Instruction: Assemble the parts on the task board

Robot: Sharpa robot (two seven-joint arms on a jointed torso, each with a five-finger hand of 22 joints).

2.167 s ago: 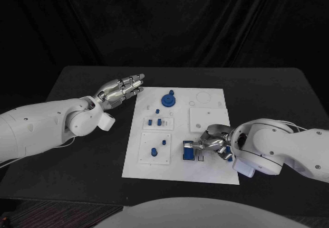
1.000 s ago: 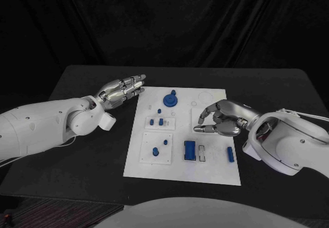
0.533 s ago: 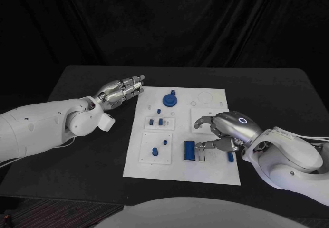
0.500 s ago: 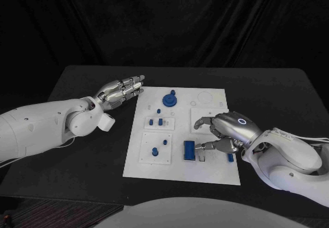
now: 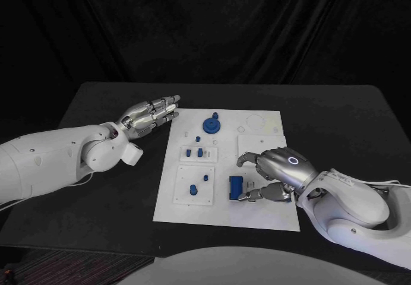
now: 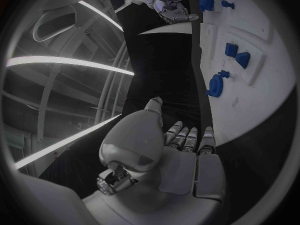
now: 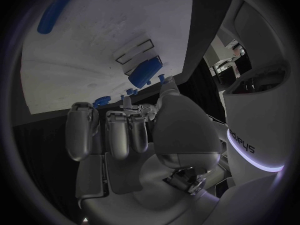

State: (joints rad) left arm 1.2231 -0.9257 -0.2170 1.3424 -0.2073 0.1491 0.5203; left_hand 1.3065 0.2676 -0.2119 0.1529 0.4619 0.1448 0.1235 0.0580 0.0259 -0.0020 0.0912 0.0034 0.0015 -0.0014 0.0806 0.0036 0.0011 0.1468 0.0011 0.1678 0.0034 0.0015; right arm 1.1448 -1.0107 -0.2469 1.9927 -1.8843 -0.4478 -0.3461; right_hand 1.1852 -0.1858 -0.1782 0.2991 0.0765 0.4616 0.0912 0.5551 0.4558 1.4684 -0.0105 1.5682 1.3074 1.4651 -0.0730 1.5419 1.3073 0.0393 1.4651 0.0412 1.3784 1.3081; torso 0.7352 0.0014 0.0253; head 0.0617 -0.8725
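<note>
From above, the right hand (image 5: 275, 172) hovered over the near half of the task board (image 5: 265, 217), fingers curled and empty, tips just beside the blue block (image 5: 236, 187). That block lay flat on the board, released. The left hand (image 5: 152, 113) stayed parked off the board's far left corner, fingers straight and slightly spread.

From the left wrist, the blue gear (image 6: 216, 85) sat untouched.

From the right wrist, the slim blue bar (image 7: 56, 12) lay loose, likely next.
</note>
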